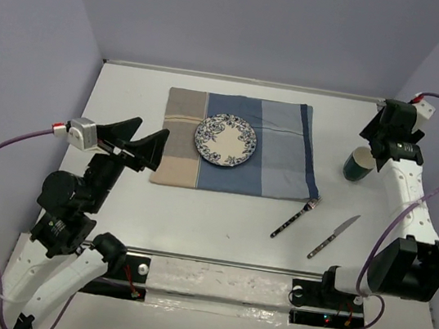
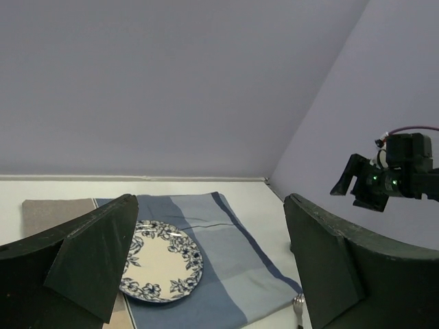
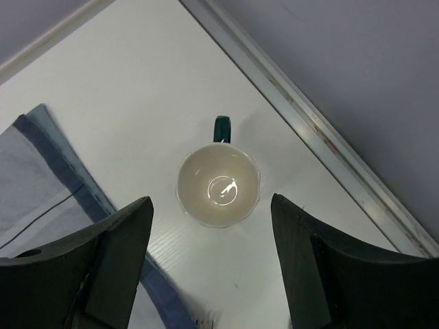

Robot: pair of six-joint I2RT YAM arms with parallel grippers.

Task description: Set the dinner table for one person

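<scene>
Both arms are hovering open-jawed over the large flat white rectangular dinner table [image 1: 195, 219], with nothing gripped.

Toward the near right corner, a slim metal knife with a dark handle [image 1: 333, 236] and a dark-handled metal fork [image 1: 294, 218] are lying apart on the bare top. The fork's head is reaching the near right corner of the tan-and-blue striped cloth placemat [image 1: 279, 153], its tines too small to make out. By the left edge the left gripper [image 1: 153, 128] is hanging spread wide and empty, one fingertip overlapping the cloth's left edge in the top view. A round blue-floral ceramic plate [image 1: 225, 140] is sitting on the placemat mid-table. Near the right edge the right gripper [image 3: 209, 205] is hanging spread wide and empty above a green mug with a pale inside [image 3: 219, 185], whose outer wall is hidden from the wrist camera.
</scene>
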